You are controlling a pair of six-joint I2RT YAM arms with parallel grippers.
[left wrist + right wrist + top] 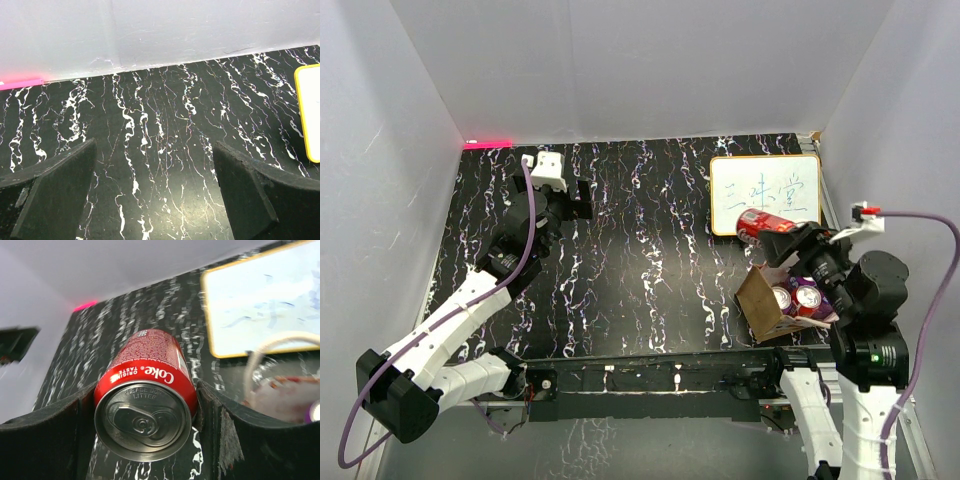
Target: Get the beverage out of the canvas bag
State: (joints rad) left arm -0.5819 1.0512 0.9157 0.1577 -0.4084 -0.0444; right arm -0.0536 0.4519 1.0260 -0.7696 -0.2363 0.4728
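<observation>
Right, I have the right tool [782, 232] clamped on the beverage, a red Coke can [760, 225], held on its side above the counter [640, 250], just past the mouth of the canvas bag [758, 298] and near the white board [765, 185]. The lift-out looks done to me; next I'd want a carry clear of the bag and a gentle set-down. Only the top view shows two more cans [795, 297] inside the bag; only the right wrist view shows the grip across the can's sides. The left tool [155, 190] hangs with its jaws apart, well away.

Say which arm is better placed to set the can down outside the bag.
Right: its jaws clamp the red can, held clear of the bag. The left arm's jaws stand open, empty, far across the table.
</observation>
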